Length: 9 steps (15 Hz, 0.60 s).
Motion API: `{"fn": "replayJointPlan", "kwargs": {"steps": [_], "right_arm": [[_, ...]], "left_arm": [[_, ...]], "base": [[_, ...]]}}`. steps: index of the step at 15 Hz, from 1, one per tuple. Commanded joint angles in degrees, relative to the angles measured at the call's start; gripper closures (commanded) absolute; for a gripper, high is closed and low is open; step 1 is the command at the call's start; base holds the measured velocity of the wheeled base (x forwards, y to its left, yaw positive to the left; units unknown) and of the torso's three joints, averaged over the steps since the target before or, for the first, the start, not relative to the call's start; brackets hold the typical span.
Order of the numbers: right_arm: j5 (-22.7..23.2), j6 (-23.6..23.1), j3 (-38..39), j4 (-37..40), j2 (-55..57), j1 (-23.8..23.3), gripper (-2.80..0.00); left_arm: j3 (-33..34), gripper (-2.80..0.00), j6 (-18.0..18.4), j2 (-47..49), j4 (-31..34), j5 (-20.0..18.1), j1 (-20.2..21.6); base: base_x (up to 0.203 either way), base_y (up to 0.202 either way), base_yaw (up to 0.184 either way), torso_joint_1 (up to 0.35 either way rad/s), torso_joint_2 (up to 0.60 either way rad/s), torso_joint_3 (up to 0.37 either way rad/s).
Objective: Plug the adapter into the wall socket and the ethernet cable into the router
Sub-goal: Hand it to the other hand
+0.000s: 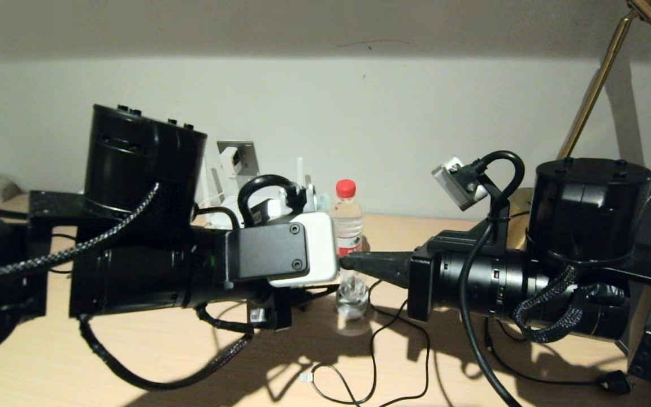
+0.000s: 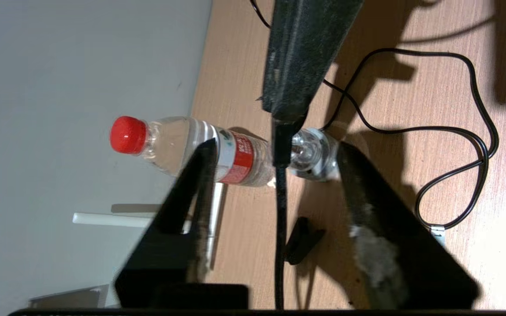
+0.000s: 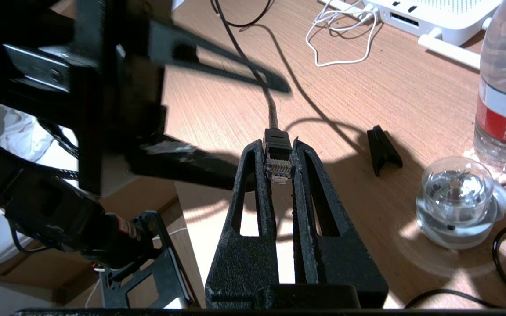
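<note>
My right gripper (image 3: pixel 278 169) is shut on the clear-tipped plug of the ethernet cable (image 3: pixel 278 153), held above the table. In the head view the right gripper (image 1: pixel 346 263) points at the left wrist. My left gripper (image 2: pixel 277 147) is open, with the black cable (image 2: pixel 280 219) running between its fingers without touching them. The white router (image 3: pixel 433 17) lies by the wall, its dark port slot facing the table. The grey wall socket (image 1: pixel 239 157) stands behind the left arm. A small white block on it looks like the adapter (image 1: pixel 228 159).
A water bottle with a red cap (image 1: pixel 347 217) stands mid-table, with a glass bulb (image 3: pixel 457 199) before it. A black clip (image 3: pixel 382 149) lies nearby. A thin black cable (image 1: pixel 373 350) loops across the front. A brass lamp stem (image 1: pixel 591 90) rises at the right.
</note>
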Motion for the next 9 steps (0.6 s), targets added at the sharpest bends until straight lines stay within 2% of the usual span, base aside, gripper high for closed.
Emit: {"fn": "replayJointPlan", "kwargs": {"steps": [1, 3, 5, 7, 9], "right_arm": [[0.0, 0.4, 0.4, -0.2, -0.5, -0.1, 0.00], [-0.7, 2.0, 0.6, -0.1, -0.9, -0.4, 0.00], [-5.3, 7.6, -0.6, -0.1, -2.0, -0.9, 0.00], [-7.1, 14.5, -3.5, 1.5, -4.1, -1.6, 0.00], [-7.2, 19.9, -8.2, 9.6, -5.4, -1.9, 0.00]], "left_arm": [[0.1, -2.80, 0.3, -1.8, -0.1, 0.0, 0.1], [0.0, -2.80, 0.2, -3.6, -0.1, 0.0, 0.4], [-0.4, -2.80, -1.5, -5.7, -0.6, 0.1, 1.2], [1.0, -2.80, -1.8, -5.3, -7.4, -0.1, 2.6], [6.2, -2.80, -2.2, -3.7, -19.6, -1.0, 3.3]], "base": [[0.000, 0.000, 0.000, 0.000, 0.00, 0.000], [0.000, 0.000, 0.000, 0.000, 0.00, 0.000], [0.000, 0.000, 0.000, 0.000, 0.00, 0.000], [0.000, 0.000, 0.000, 0.000, 0.00, 0.000], [0.000, 0.000, 0.000, 0.000, 0.00, 0.000]]}}
